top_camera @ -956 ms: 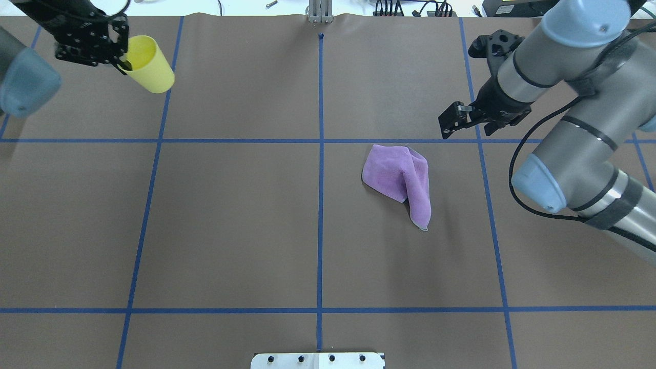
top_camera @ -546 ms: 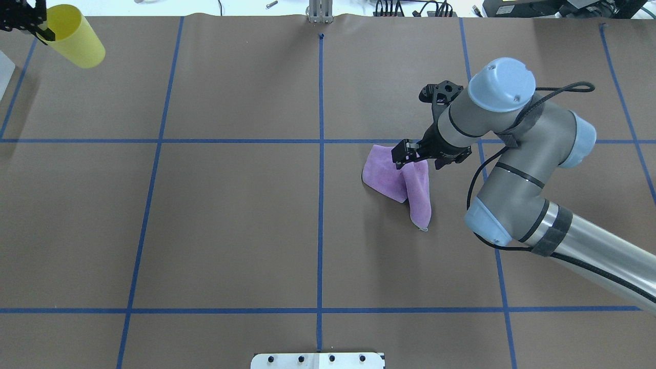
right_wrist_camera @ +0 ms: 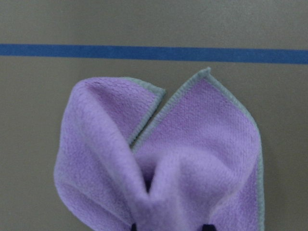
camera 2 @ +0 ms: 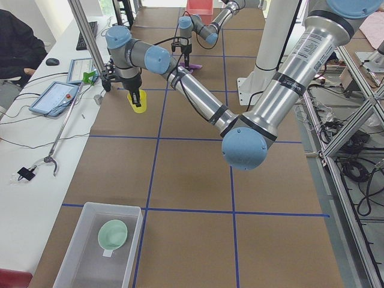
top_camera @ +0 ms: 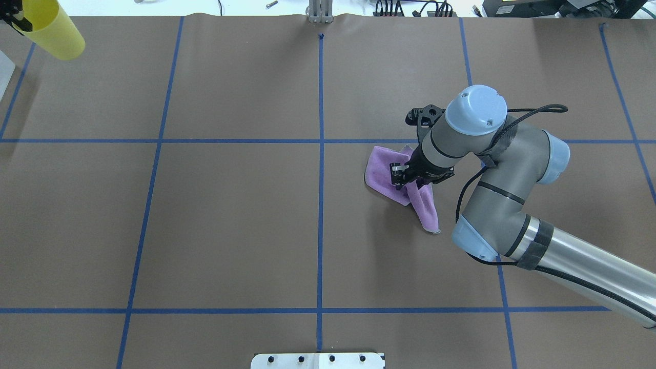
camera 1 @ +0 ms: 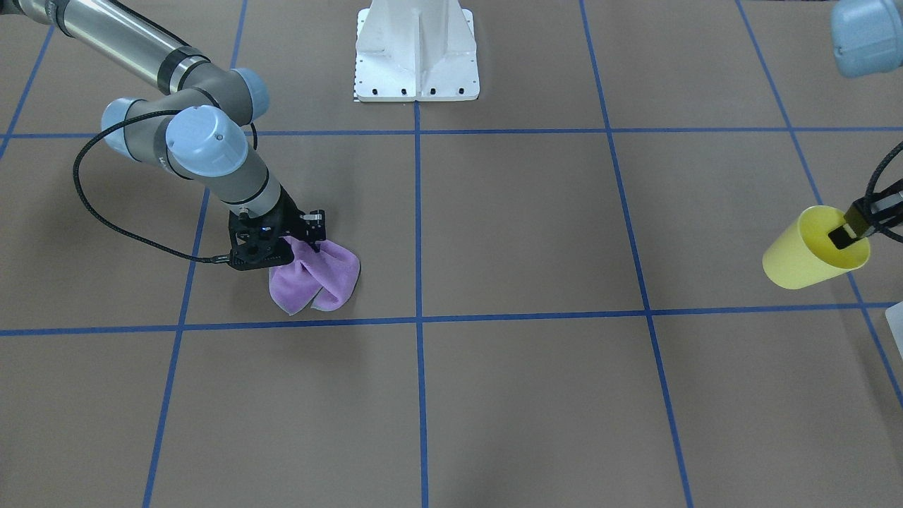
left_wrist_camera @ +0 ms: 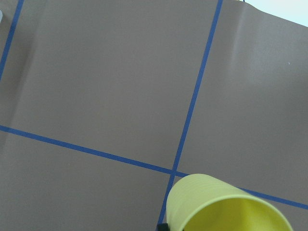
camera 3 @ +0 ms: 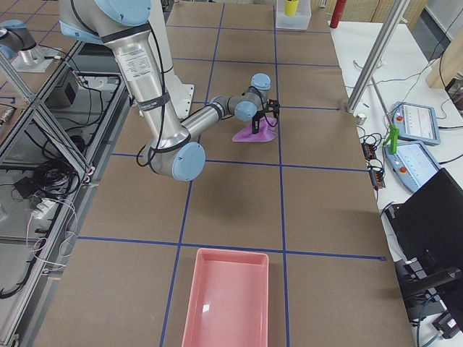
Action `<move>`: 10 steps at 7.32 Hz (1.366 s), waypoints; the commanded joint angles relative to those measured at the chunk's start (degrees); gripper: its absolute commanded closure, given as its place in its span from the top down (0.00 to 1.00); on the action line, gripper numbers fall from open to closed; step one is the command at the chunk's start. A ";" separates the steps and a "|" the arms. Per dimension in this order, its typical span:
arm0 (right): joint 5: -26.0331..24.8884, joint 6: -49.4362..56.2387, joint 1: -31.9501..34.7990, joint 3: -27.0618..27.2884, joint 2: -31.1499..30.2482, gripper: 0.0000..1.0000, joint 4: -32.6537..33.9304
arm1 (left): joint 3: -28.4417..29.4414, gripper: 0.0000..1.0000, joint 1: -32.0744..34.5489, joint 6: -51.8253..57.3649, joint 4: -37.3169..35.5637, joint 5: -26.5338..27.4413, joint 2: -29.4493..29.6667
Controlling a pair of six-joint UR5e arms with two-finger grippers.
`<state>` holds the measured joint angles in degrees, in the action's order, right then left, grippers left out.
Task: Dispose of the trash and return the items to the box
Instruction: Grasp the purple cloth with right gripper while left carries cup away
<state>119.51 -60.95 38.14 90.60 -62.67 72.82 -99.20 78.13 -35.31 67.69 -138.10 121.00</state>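
Since a second back, when my right pincer point(top_camera: 405, 177) hung open and clear well in from the table's right edge, it has dropped onto the purple cloth point(top_camera: 378, 171) in the table's right half, about midway between far and near edges. The jaws are now drawing in on a raised fold, and the cloth is bunched with its tail corner dragged slightly. Left pincer point(camera 1: 850, 229), clamped on the yellow cup point(camera 1: 804, 257) wall, has carried it to the far left corner; my reading is the cloth grasp is being made and lift comes next, cup likely bound for the clear box point(camera 2: 114, 207).
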 commanded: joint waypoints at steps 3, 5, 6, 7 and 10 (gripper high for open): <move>0.90 0.12 6.12 11.48 0.54 0.00 12.63 | 12.84 0.00 8.33 23.10 0.59 3.51 -0.15; 3.87 3.09 14.10 17.66 -0.34 0.00 20.84 | 25.39 0.00 13.70 30.38 10.72 3.89 -0.06; 5.63 8.25 18.68 19.42 -1.74 0.00 24.61 | 33.20 0.00 15.63 30.57 18.36 3.80 -0.06; 7.30 15.43 23.77 21.00 -2.88 0.00 29.44 | 41.29 0.00 17.92 30.48 25.84 3.80 -0.06; 12.57 31.28 36.35 21.90 -8.23 0.00 36.25 | 58.11 0.00 21.80 23.31 40.37 4.24 -0.06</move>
<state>130.03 -35.86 69.05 112.29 -68.38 106.92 -47.57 98.48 -8.22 102.47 -134.03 120.94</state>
